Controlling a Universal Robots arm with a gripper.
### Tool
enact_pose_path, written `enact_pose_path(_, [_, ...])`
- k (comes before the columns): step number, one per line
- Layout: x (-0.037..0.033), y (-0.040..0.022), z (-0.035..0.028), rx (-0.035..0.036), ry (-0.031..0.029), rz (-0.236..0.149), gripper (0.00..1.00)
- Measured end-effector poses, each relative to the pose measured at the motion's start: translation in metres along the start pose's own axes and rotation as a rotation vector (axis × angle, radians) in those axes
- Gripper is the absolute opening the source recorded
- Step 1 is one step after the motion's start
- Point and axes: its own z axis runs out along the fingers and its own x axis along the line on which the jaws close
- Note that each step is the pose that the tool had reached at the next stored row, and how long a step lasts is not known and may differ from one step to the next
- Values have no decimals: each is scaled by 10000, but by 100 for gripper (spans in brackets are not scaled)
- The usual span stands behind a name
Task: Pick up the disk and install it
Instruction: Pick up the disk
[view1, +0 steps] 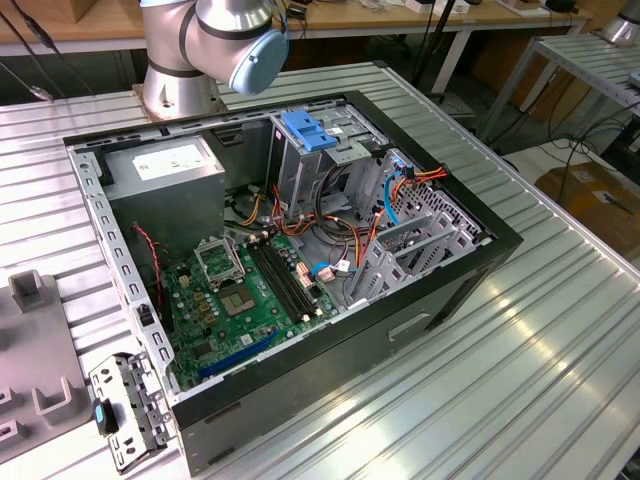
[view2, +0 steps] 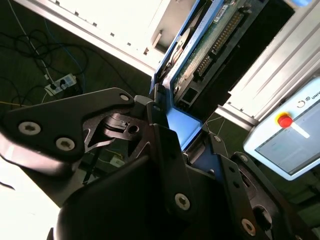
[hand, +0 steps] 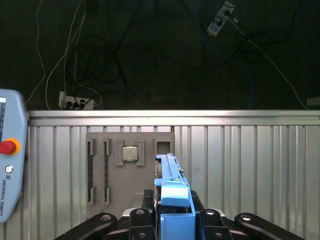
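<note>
Firmly, my tool (hand: 172, 222) clamps the disk (hand: 171, 175) edge-on; stiff, weighty, shock-sensitive, I judge, best held on its metal sides.

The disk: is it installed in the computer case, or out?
Out. In the first wrist view the gripper is shut on the disk, held edge-on, the ribbed table behind it.
</note>
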Motion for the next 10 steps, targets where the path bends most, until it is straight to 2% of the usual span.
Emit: enact_pose_path(10, [1, 3, -154, -12, -3, 0, 37])
